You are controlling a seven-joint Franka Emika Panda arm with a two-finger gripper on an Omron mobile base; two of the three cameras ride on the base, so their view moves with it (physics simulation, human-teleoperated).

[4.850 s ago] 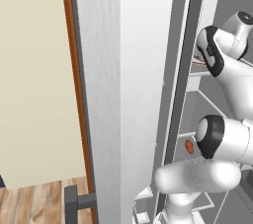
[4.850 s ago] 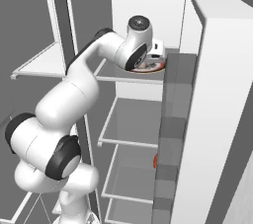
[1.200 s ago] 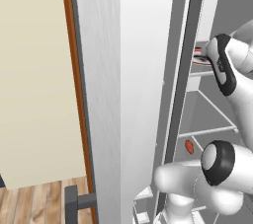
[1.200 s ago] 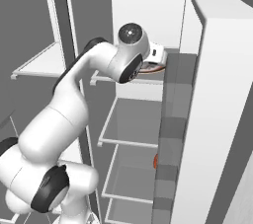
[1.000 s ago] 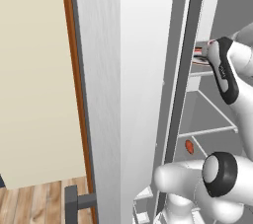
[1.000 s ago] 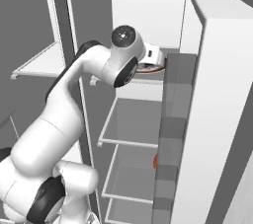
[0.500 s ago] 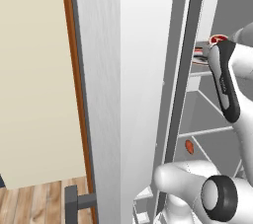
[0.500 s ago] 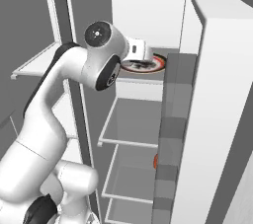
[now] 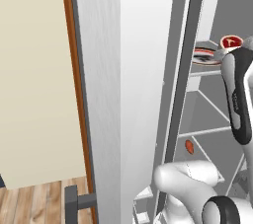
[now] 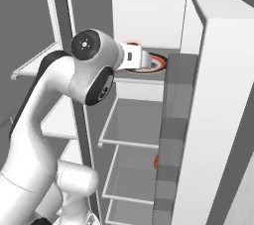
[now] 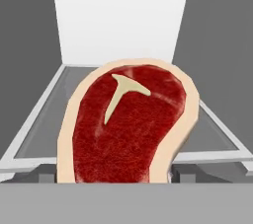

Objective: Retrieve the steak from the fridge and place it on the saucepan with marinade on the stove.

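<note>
Above the fridge (image 10: 208,95) shelf (image 11: 44,114) before me hangs the steak (image 11: 128,129), grainy red with a pale bone mark and tan rim; my fingers grip it.

Arm (image 10: 84,80): reaches into the open fridge (image 10: 208,95) at upper-shelf height.
Steak (image 10: 151,63): red, held above that shelf, partly hidden by the wrist.
Door bins (image 10: 171,135): grey, right.

To your left you have a plain cream wall (image 9: 34,85) with an orange-brown vertical trim strip (image 9: 74,85), and light wooden plank floor (image 9: 29,205) beneath it.
</note>
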